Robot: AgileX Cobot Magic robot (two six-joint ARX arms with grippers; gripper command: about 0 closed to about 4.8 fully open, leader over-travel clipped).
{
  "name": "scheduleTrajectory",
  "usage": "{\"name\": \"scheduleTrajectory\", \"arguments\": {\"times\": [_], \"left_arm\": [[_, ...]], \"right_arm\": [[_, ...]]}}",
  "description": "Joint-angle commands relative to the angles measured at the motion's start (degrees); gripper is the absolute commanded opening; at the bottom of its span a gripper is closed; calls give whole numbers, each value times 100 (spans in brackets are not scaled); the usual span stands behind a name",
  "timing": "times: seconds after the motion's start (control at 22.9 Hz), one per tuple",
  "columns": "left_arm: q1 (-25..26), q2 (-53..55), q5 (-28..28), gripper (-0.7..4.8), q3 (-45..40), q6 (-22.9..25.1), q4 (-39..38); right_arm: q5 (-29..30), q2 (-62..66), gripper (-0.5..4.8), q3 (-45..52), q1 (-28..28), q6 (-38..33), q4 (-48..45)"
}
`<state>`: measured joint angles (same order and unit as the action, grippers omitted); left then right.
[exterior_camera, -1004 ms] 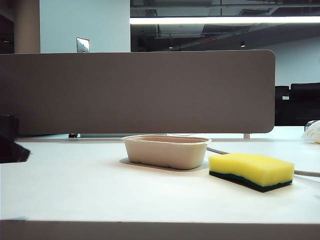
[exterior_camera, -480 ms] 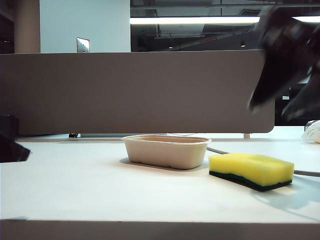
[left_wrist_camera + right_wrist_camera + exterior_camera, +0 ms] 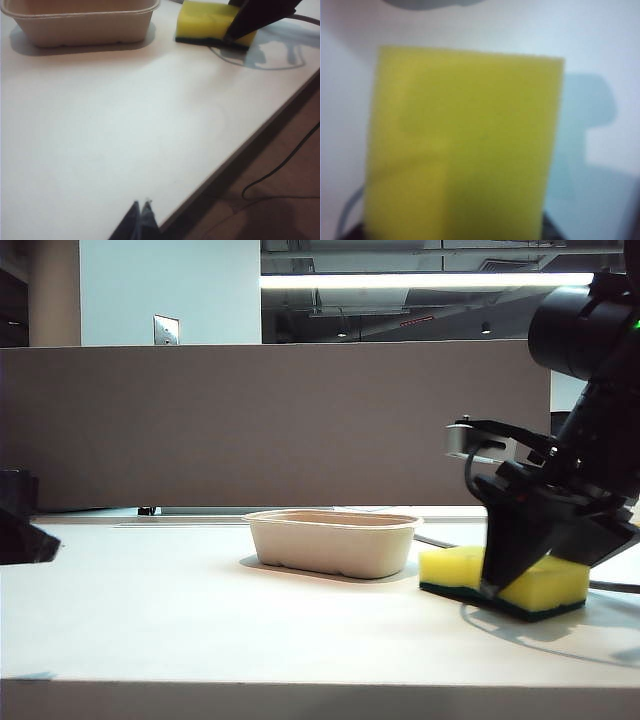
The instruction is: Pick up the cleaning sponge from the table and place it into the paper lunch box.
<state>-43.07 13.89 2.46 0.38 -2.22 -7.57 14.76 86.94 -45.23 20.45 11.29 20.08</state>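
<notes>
The sponge (image 3: 460,570) lies flat on the table (image 3: 200,620), just beside the lunch box (image 3: 332,542), on the side away from the left gripper (image 3: 140,220); its yellow foam faces up and the thin green layer is against the table; the lunch box looks empty as far as its rim lets me see

The right gripper (image 3: 520,580) is down at the sponge, and one dark finger stands in front of the sponge's near side; its wrist camera shows almost only the yellow top (image 3: 465,145); the fingers seem spread about the block, but I cannot tell if they already press it, and the sponge is not lifted

The left gripper rests near the table edge, well apart from the lunch box, with its two tips together and holding nothing

I judge the sponge to be light and soft; it will squash under a hard squeeze, and it is not fragile; the foam should give good friction; the best hold is across the two long sides, near the middle, so it does not tilt when it goes over the rim of the lunch box
</notes>
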Motion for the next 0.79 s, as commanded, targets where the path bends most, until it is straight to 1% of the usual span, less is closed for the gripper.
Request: {"name": "scheduleTrajectory", "arguments": {"times": [0.04, 0.09, 0.17, 0.22, 0.26, 0.31, 0.35, 0.39, 0.44, 0.48, 0.61, 0.66, 0.7, 0.74, 0.79], "left_arm": [[72, -2, 22, -5, 4, 7, 37], [151, -2, 28, -5, 4, 7, 39], [540, -7, 35, -5, 4, 7, 37], [938, -44, 33, -5, 4, 7, 39], [1134, -87, 33, -5, 4, 7, 33], [1545, -225, 15, -5, 4, 7, 33], [1705, -306, 9, -5, 4, 7, 31], [2011, -472, 11, -6, 4, 7, 39], [2107, -535, 11, -5, 4, 7, 37], [2229, -616, 11, -5, 4, 7, 50], [2218, -636, 15, -5, 4, 7, 37], [2205, -636, 15, -5, 4, 7, 37], [2201, -636, 15, -5, 4, 7, 35], [2194, -636, 15, -5, 4, 7, 37], [2194, -636, 13, -5, 4, 7, 37]], "right_arm": [[407, -306, -9, -256, 13, -39, 177], [435, -435, -9, -367, 13, -35, 332], [433, -809, -9, -688, 13, -35, 669], [439, -981, -9, -942, 13, -35, 761], [450, -1014, -9, -1058, 13, -35, 756], [457, -990, -9, -1362, 17, -35, 743], [490, -925, -9, -1495, 50, -35, 686], [492, -695, -9, -1784, 177, -37, 557], [509, -535, -8, -1919, 229, -48, 511], [619, -90, -8, -2280, 332, -48, 503], [654, 925, -8, -3058, 588, -46, 542], [570, 1392, -8, -3434, 675, -48, 588], [562, 1582, -2, -3585, 706, -48, 601], [459, 1939, 137, -3910, 723, -83, 710], [422, 2068, 229, -4044, 723, -94, 802]]}}
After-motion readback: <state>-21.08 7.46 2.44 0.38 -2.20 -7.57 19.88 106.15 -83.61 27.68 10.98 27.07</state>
